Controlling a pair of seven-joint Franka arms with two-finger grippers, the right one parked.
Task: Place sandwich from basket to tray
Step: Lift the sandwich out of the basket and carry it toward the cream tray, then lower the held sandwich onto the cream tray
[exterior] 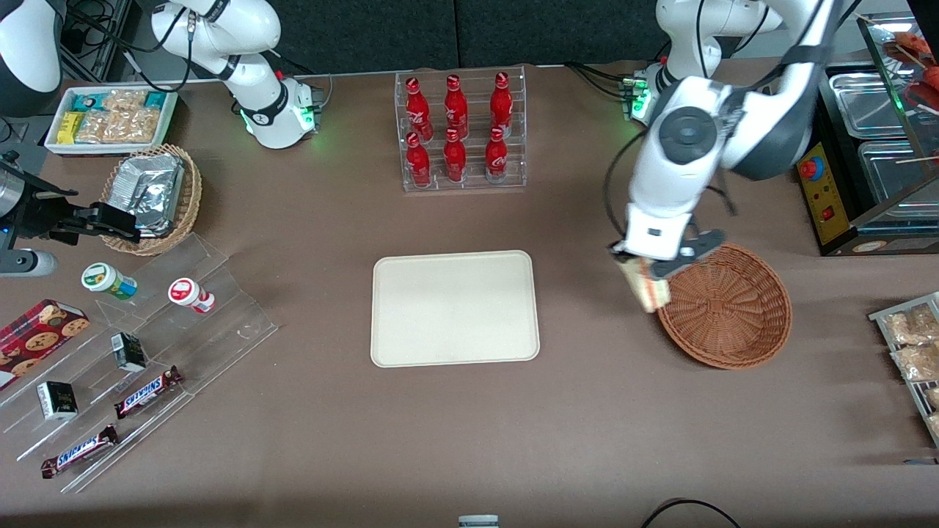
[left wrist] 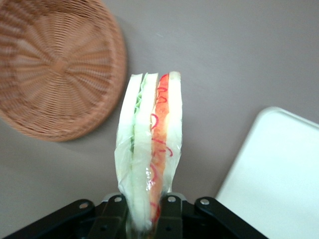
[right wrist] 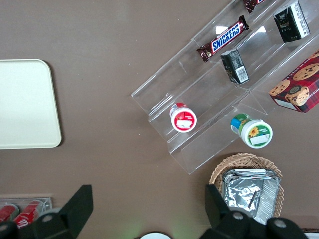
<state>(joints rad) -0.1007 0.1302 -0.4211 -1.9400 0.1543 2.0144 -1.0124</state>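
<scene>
Now we have the sandwich pinched in our gripper, lifted clear of the basket and hanging above the table just off the basket's nine o'clock rim as the front camera shows it. In the wrist view the fingers press on the two bread faces near one end, so the sandwich stands edge-on from the gripper, with its pale green and red layers showing between the white slices. We judge that grip sensible: squeezing across the flat faces keeps the filling sandwiched instead of pushing it out, though the clear wrap looks slippery and the wedge is soft. The basket shows no contents, so the pick is done and we read this as the carry. The tray lies bare at nine o'clock from the gripper, well apart from it, and its corner is in the wrist view. Next we would cross the open table between them and lower the sandwich inside the rim before letting go, since a drop from height could tip it out.
</scene>
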